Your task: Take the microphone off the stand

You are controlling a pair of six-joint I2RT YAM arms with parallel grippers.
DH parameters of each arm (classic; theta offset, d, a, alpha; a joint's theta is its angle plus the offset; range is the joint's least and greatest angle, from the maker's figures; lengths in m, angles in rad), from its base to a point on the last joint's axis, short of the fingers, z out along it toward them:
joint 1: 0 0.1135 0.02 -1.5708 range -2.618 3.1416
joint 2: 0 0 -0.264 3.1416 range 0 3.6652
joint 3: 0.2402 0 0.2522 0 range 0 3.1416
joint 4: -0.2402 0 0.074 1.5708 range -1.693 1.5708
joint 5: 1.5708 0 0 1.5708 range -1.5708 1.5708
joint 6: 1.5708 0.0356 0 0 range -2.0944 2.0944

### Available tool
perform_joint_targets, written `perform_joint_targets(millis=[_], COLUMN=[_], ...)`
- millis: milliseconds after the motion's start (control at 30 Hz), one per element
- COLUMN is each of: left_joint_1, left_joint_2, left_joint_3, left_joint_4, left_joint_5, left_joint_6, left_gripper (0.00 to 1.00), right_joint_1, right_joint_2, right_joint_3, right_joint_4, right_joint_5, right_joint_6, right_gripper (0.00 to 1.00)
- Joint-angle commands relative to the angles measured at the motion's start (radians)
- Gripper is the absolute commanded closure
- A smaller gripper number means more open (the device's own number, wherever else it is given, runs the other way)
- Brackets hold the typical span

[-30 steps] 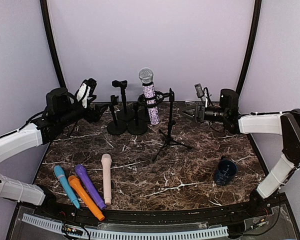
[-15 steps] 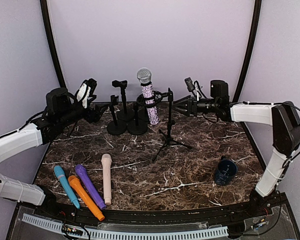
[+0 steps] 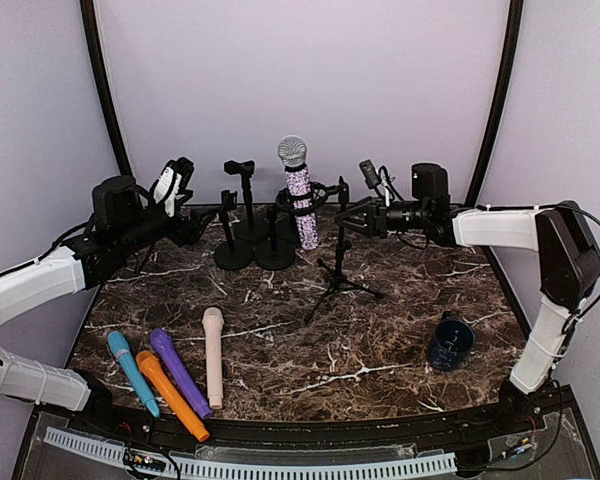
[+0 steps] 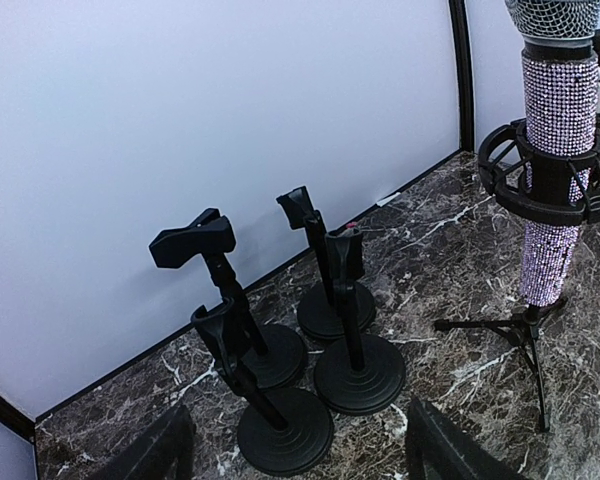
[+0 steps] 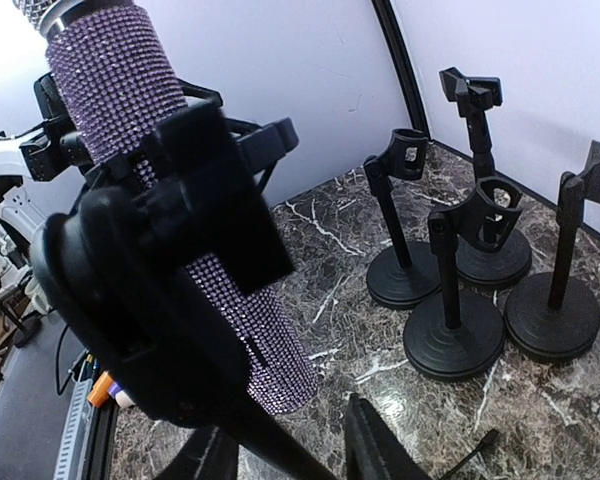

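A purple rhinestone microphone (image 3: 298, 200) with silver mesh head stands nearly upright. A black tripod stand (image 3: 338, 272) holds it in a ring mount, toward the counter (image 3: 400, 330) rear.

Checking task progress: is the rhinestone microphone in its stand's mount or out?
In. The rhinestone microphone stands upright through the ring mount of the tripod stand.

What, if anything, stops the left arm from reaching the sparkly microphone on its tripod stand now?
Probably nothing fully, so yes, I think. The left end effector is open, but four empty stands lie between it and the sparkly microphone; it would likely pass over them.
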Motion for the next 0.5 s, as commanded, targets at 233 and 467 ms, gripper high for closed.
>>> perform_joint_targets(millis=[233,467], left_joint_1=[-0.007,-0.007], left_joint_2=[-0.003,-0.001], left_joint_3=[-0.014,-0.015], left_joint_4=[-0.003,-0.001], left_joint_5=[0.0,-0.001], left_joint_6=[0.016,0.018], left_gripper=[0.26,0.25], right_joint_1=[0.045,0.112], right_joint_2=[-0.056,-0.179], right_joint_3=[-0.057,-0.189], right_joint_4=[0.11,0.156], right_joint_5=[0.067,0.314], right_joint_6=[0.034,-0.011], right_gripper=[0.83,0.91])
